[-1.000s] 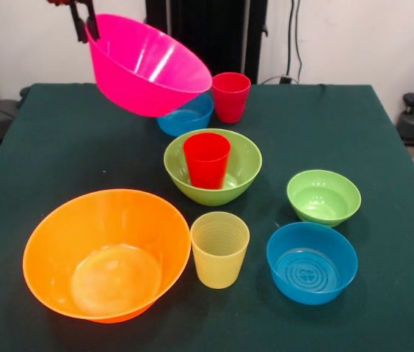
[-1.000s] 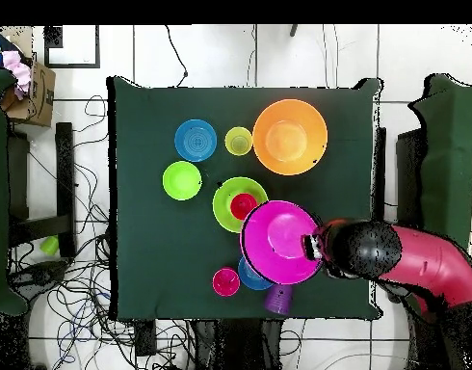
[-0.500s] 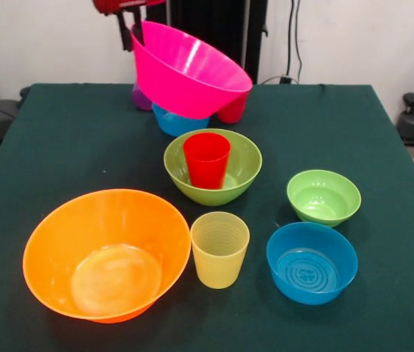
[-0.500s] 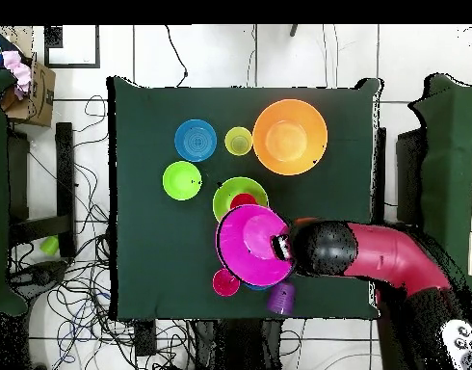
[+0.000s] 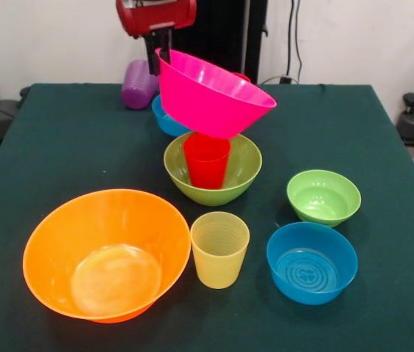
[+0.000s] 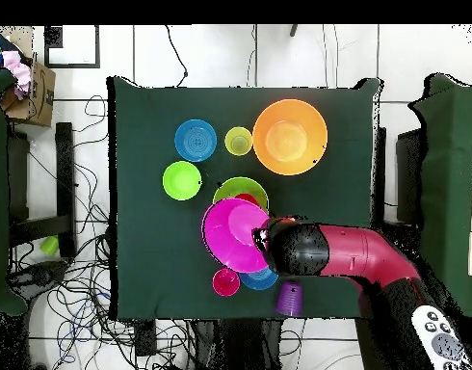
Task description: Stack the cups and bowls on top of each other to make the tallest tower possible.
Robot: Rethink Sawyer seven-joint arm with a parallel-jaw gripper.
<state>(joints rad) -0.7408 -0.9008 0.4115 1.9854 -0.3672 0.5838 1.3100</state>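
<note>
Right now your hot pink bowl hangs tilted at upper centre of the front view, its underside just above the bright red cup standing in the medium lime green bowl. Your gripper clamps its upper-left rim. Behind it, the purple cup lies on the table.

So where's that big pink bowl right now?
In the front view the hot pink bowl hangs tilted in the gripper, just above the bright red cup standing in the medium green bowl.
</note>
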